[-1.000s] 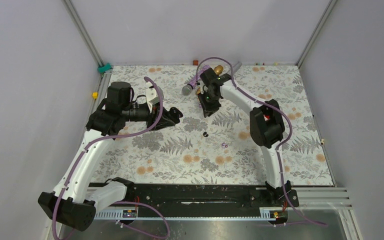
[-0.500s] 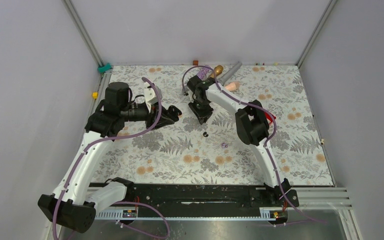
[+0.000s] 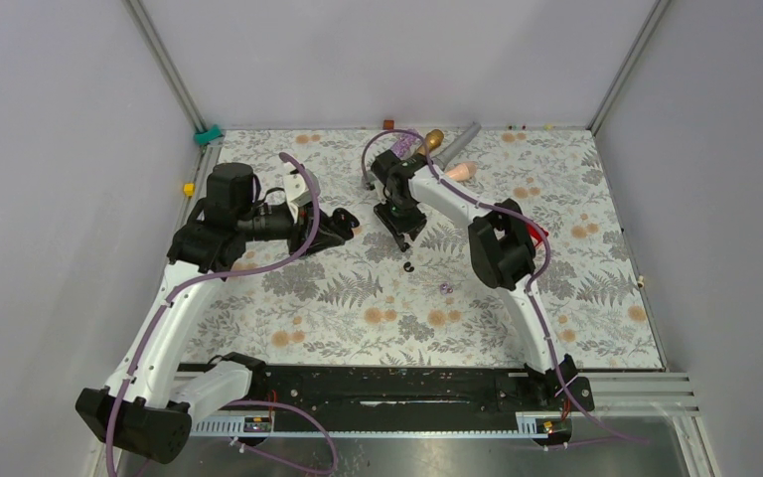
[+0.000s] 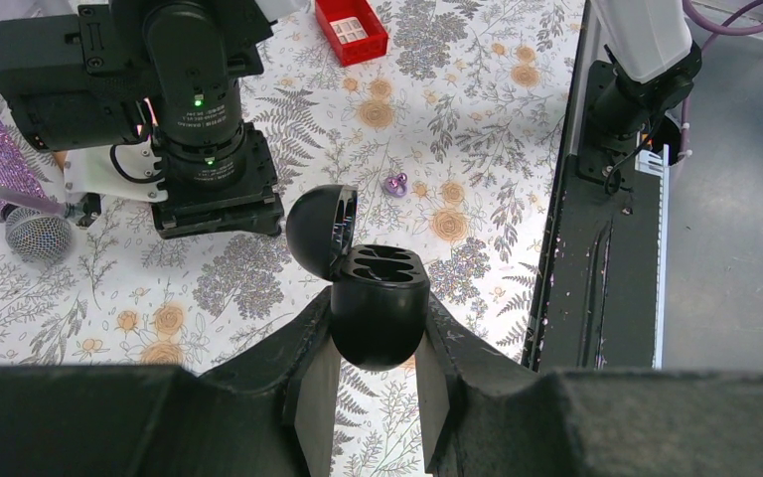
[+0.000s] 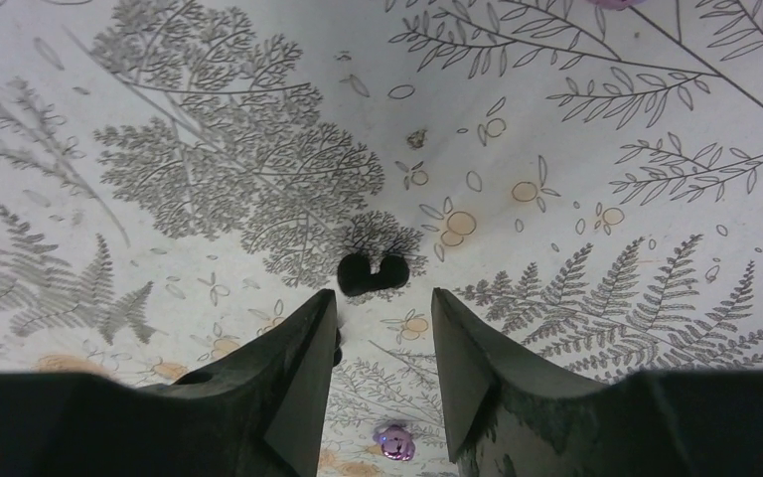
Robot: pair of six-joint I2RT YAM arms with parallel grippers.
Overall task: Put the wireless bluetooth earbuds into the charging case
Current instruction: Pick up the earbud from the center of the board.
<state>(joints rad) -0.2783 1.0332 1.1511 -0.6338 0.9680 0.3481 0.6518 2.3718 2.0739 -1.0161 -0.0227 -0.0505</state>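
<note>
R jaws wider near blk buds (image 5: 373, 273)

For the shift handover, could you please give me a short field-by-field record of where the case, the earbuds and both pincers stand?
left pincer: shut on the charging case
lid: open, wells look empty
right pincer: open, nothing held
black earbuds: on the floral mat, just ahead of the right pincer's tips
purple earbud: loose on the mat
inserted: none yet
</note>
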